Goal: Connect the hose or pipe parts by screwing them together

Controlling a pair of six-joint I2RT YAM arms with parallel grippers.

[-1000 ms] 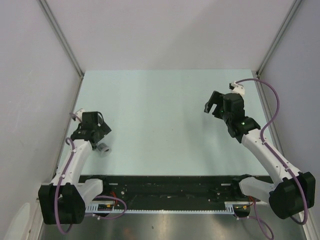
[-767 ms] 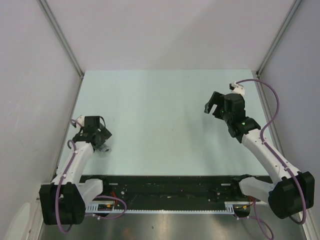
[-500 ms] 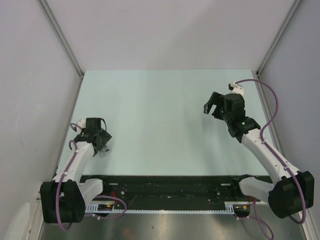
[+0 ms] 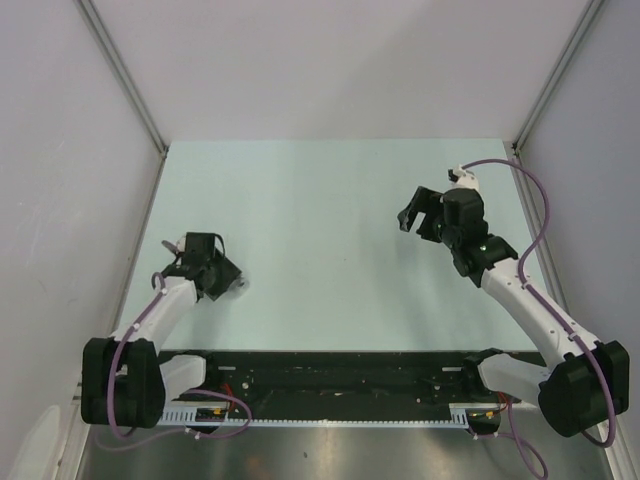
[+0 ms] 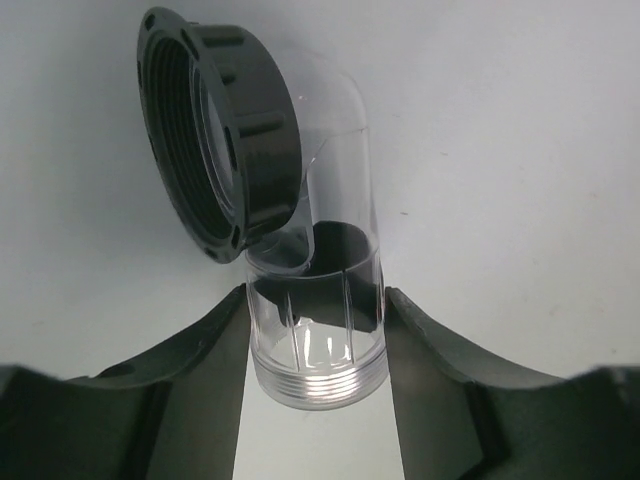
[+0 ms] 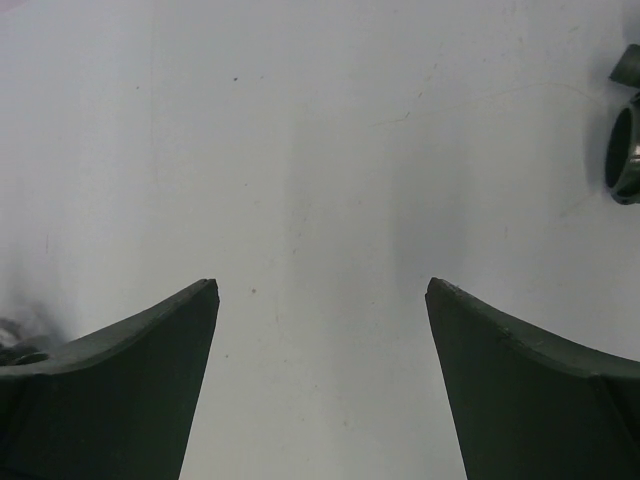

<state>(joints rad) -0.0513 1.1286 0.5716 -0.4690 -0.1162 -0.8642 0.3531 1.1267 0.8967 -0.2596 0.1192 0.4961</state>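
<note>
Left tool (image 5: 315, 297) grips the clear elbow pipe (image 5: 338, 190) by its threaded barrel, one finger against each side; the black ring nut (image 5: 215, 140) sits beyond the fingertips. The plastic is probably light, rigid and slippery, so the straight barrel is the best place to hold it. Right tool (image 6: 320, 300) is wide open and empty, with a dark fitting (image 6: 625, 150) ahead to its right.

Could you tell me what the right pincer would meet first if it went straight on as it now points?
Probably only the bare pale table top: nothing lies ahead between the open fingers of the right pincer. The dark ring-shaped plastic part sits off to the right of that line. Depth is unclear.
</note>
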